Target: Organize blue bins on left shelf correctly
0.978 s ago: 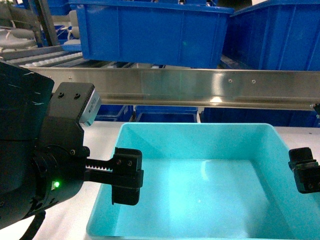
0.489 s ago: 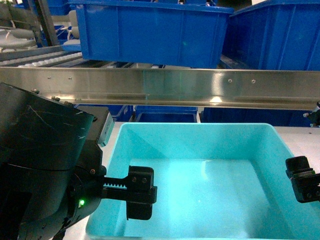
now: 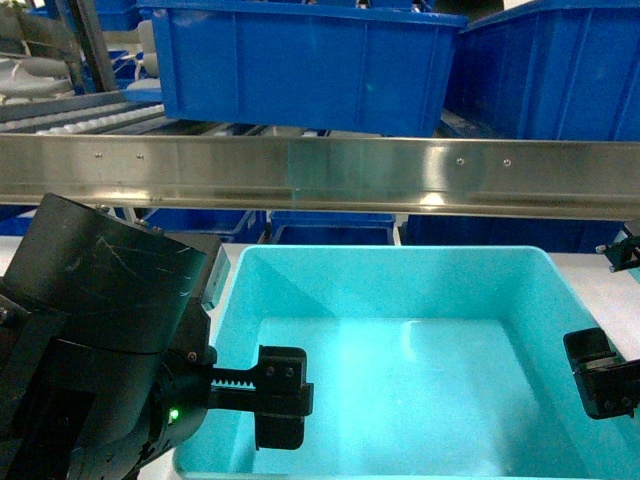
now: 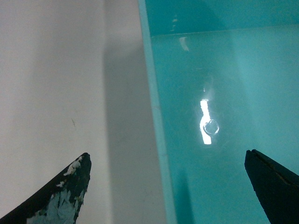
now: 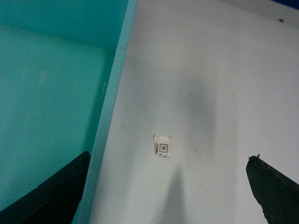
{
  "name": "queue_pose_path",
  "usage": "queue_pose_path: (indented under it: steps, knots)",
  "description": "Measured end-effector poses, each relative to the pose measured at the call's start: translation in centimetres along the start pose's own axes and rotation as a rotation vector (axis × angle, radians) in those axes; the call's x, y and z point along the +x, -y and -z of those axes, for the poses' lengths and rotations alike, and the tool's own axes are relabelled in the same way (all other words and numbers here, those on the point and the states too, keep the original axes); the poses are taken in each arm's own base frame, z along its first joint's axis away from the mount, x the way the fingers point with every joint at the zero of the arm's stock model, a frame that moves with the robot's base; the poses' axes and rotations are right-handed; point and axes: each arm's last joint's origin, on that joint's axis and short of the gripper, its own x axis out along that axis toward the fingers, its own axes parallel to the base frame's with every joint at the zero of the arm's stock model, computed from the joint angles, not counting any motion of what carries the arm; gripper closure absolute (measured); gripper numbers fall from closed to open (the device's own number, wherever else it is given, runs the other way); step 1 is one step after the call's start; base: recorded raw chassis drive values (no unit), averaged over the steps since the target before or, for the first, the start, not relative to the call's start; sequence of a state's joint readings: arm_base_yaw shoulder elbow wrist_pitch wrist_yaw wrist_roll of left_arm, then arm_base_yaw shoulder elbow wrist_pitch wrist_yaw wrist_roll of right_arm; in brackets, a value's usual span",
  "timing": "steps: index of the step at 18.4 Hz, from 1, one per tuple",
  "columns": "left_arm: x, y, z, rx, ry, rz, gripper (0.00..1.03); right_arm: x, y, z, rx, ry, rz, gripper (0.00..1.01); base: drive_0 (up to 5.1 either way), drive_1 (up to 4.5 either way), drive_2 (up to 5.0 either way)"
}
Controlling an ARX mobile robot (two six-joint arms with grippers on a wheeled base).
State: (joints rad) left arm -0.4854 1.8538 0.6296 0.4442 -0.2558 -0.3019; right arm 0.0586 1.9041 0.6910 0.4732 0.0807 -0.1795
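Observation:
One of the blue bins, a pale turquoise tub, stands empty on the white table below the left shelf's steel beam. My left gripper is open and straddles the tub's left wall: one finger hangs inside, the other over the table. In the left wrist view, the left gripper touches nothing. My right gripper is open astride the tub's right wall. Only its inner finger shows in the head view.
Dark blue crates sit on the shelf's upper level, with white rollers at the far left. More dark blue crates lie behind the beam. A small code sticker is on the table right of the tub.
Both grippers have sunk lower along the tub's side walls, the left one also shifting slightly right. The tub has not moved.

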Motion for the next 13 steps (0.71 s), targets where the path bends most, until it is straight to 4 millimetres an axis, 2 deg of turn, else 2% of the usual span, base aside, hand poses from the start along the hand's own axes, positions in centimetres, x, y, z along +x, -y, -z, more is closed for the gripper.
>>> queue_pose_path:
  steps: [3,5,13]
  knots:
    - [0.0,0.08,0.04,0.018,0.0,-0.001,0.06,-0.01,0.08,-0.01,-0.02,-0.001,0.032,0.05,0.0,0.0,0.0]
    - [0.0,0.08,0.04,0.021,0.0,-0.001,0.24,-0.01,0.08,0.0,-0.024,-0.001,0.032,0.25,0.0,0.0,0.0]
    - [-0.06,0.69,-0.18,0.025,0.005,0.045,0.9,-0.06,-0.48,0.02,-0.032,0.004,-0.017,0.92,0.0,0.0,0.0]
